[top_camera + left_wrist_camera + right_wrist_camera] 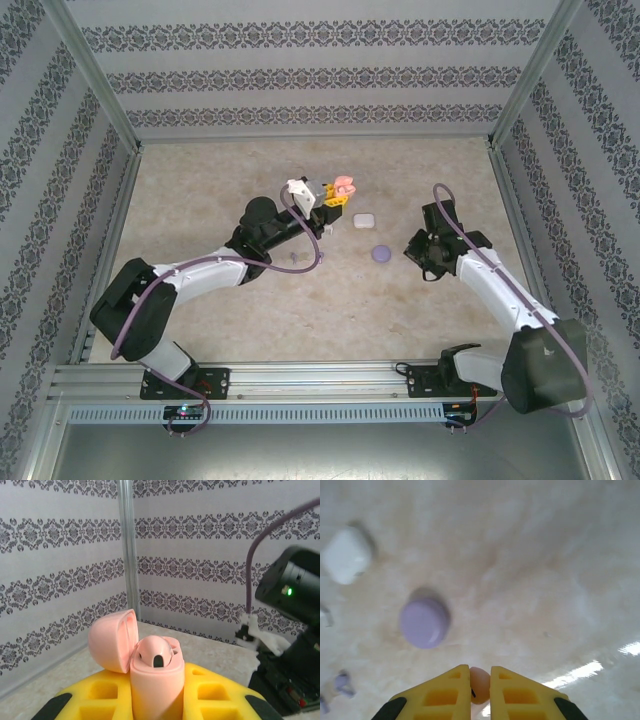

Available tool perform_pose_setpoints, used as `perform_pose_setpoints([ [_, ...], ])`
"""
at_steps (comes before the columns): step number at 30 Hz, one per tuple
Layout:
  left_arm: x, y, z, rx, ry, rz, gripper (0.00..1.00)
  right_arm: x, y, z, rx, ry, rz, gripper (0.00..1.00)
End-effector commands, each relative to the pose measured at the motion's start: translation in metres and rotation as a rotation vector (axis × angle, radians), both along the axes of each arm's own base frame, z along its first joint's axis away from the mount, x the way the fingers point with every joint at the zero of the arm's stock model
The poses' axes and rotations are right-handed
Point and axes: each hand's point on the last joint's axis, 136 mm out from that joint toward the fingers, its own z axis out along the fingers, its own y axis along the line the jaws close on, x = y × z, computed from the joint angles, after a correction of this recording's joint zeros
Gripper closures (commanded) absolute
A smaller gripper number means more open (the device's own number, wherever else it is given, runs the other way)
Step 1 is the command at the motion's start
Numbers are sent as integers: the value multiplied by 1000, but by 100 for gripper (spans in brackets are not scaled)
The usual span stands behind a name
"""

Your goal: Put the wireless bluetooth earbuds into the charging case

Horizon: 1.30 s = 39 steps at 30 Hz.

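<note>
Pinched between the right gripper's [480,672] fingers sits a pink earbud [480,686], over the table [545,555] near the purple case [424,622]; the white case [346,555] lies beyond. Raised, the left gripper [335,198] clamps the open pink case [155,687]; a second earbud [156,652] sits inside.

pink earbud [479,689] mostly hidden inside right claw [480,672], purple earbuds [341,683] blurred near left edge

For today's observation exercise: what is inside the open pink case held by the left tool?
One pink earbud sits in the pink case; the socket beside it looks empty. Its walls hide the stem.
</note>
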Motion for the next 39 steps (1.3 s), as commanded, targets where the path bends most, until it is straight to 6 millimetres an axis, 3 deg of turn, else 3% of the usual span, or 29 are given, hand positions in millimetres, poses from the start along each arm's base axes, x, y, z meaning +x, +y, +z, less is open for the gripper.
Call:
perform_pose_setpoints([
  [1, -19, -1, -1, 61, -55, -51, 100, 19, 16, 54, 8, -173, 91, 87],
  [12, -32, 3, -9, 115, -101, -88, 100, 44, 77, 213, 3, -628, 304, 87],
  [16, -31, 2, -4, 92, -110, -91, 100, 44, 99, 253, -21, -761, 382, 87],
  [21, -27, -2, 5, 41, -108, -99, 100, 43, 123, 276, -89, -887, 482, 87],
  [25, -23, -4, 15, -13, -111, -114, 100, 39, 133, 283, -155, -971, 541, 87],
  [39, -17, 8, 43, -99, -134, -175, 100, 16, 138, 287, -247, -1116, 616, 87],
])
